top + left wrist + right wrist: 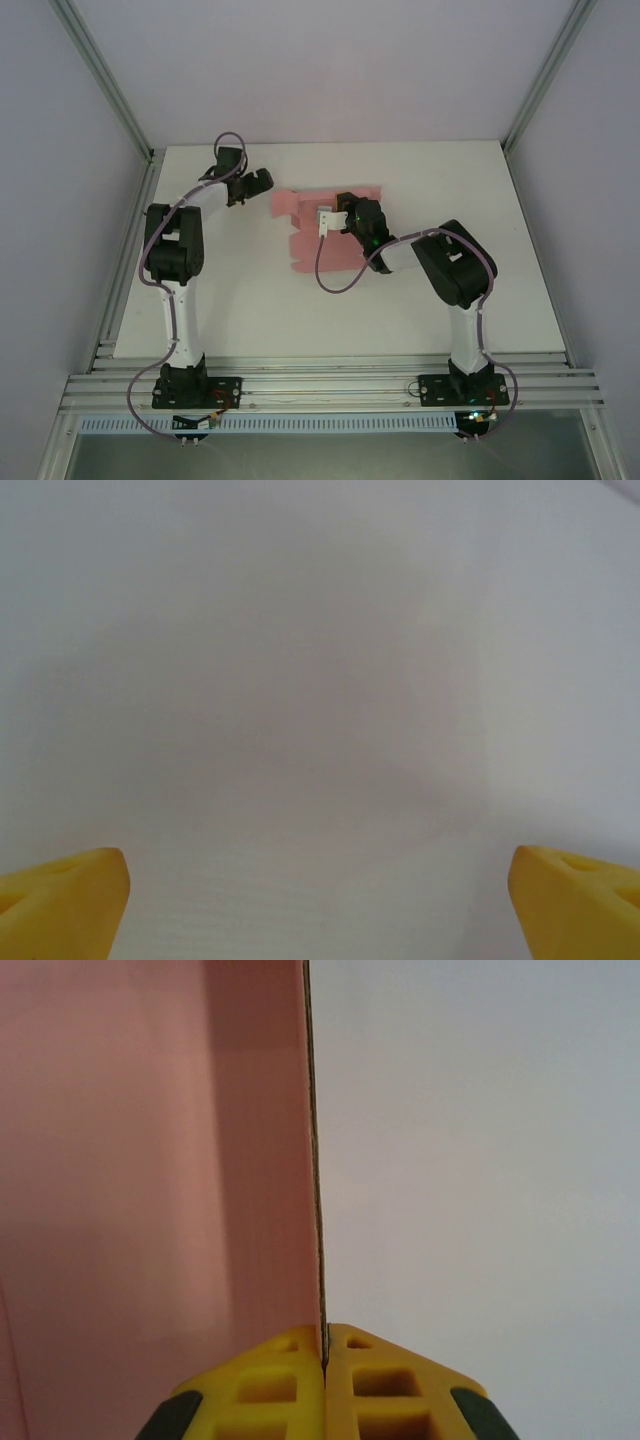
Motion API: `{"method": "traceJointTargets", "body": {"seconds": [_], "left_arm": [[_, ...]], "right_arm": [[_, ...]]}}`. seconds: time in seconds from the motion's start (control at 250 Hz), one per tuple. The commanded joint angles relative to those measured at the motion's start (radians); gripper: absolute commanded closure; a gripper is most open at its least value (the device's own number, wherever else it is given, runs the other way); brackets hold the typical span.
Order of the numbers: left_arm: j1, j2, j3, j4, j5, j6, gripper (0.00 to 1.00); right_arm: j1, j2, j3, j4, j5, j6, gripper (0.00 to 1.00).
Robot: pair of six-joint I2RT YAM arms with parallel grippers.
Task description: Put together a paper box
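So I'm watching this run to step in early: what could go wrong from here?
The right gripper pinches only a thin edge of the paper box, so the card may slip out or crease. The left gripper is open over the table, off the card, so nothing pins it and it could slide.

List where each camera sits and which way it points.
Top external: above and behind the bases, looking down on the white table, both arms, the pink die-cut card sheet.
Left wrist: faces the table; open left gripper, yellow fingers at the bottom corners.
Right wrist: looks along the right gripper, shut on the sheet's edge.
Shared: top and right wrist both show the sheet.
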Motion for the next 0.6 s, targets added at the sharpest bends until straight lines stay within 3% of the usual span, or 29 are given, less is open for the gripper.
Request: {"method": "traceJointTargets", "body": {"seconds": [0.0, 0.188, 0.423, 0.599], "left_arm": [[0.025, 0.019, 0.061, -0.045, -0.022, 0.025, 0.03], [-0.004, 0.038, 0.068, -0.023, 0.205, 0.096, 0.05], [-0.109, 0.053, 0.092, -0.148, 0.179, 0.232, 0.10], [-0.132, -0.084, -0.107, -0.021, 0.193, 0.170, 0.11]], "right_arm": [[-0.003, -0.023, -0.017, -0.030, -0.018, 0.026, 1.00], [-0.009, -0.016, -0.010, -0.012, -0.004, 0.039, 1.00], [-0.010, -0.023, -0.012, -0.030, -0.004, 0.042, 1.00], [-0.014, -0.016, 0.002, -0.062, 0.019, 0.041, 1.00]]}}
